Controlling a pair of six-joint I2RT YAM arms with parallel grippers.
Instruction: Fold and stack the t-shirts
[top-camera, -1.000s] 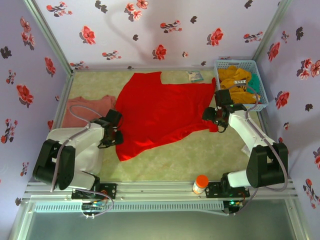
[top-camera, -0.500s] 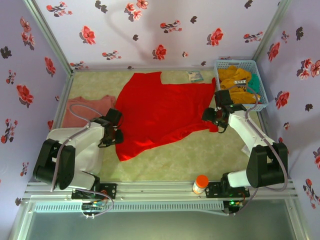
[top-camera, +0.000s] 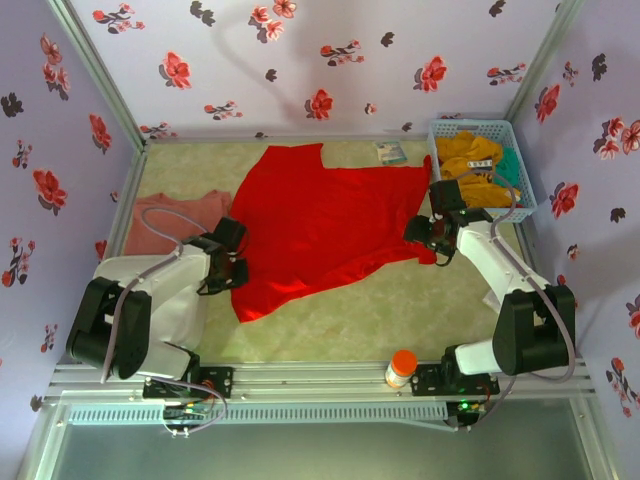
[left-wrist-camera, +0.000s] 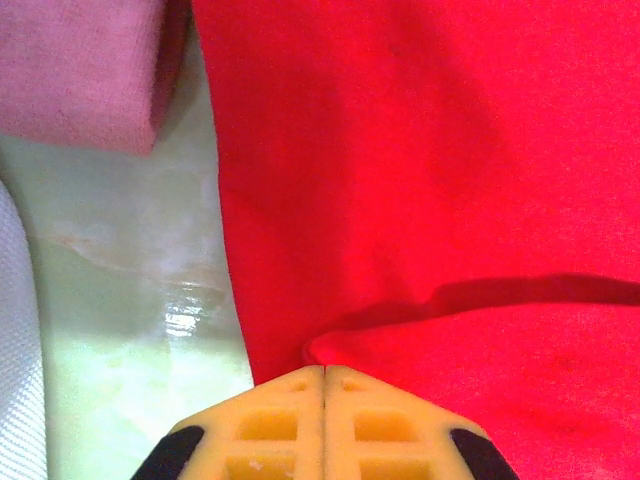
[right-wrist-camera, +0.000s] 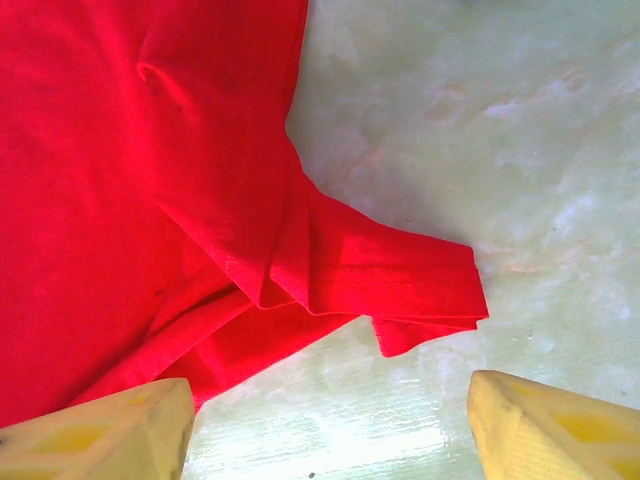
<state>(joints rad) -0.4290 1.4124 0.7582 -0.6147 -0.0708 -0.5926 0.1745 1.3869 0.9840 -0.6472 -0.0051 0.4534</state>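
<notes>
The bright red t-shirt (top-camera: 320, 225) lies spread and creased across the middle of the table, without a visible chest print. My left gripper (top-camera: 237, 272) sits at its left edge. In the left wrist view the jaws (left-wrist-camera: 325, 372) are pressed together, with a small fold of the red t-shirt (left-wrist-camera: 450, 150) puckered at their tips. The salmon-pink t-shirt (top-camera: 175, 218) lies folded at the left, also seen as the pink t-shirt (left-wrist-camera: 80, 70). My right gripper (top-camera: 425, 240) hovers open over the red t-shirt's bunched sleeve (right-wrist-camera: 400, 280), with its fingers (right-wrist-camera: 120, 425) on either side of it.
A blue basket (top-camera: 470, 124) holding orange and teal clothes stands at the back right. A small card (top-camera: 391, 152) lies beyond the red shirt. An orange-capped bottle (top-camera: 402, 365) stands at the near edge. Bare table shows in front of the shirt.
My left gripper has closed at the red shirt's left edge. Neither arm has shifted noticeably, and the shirt lies as before.
</notes>
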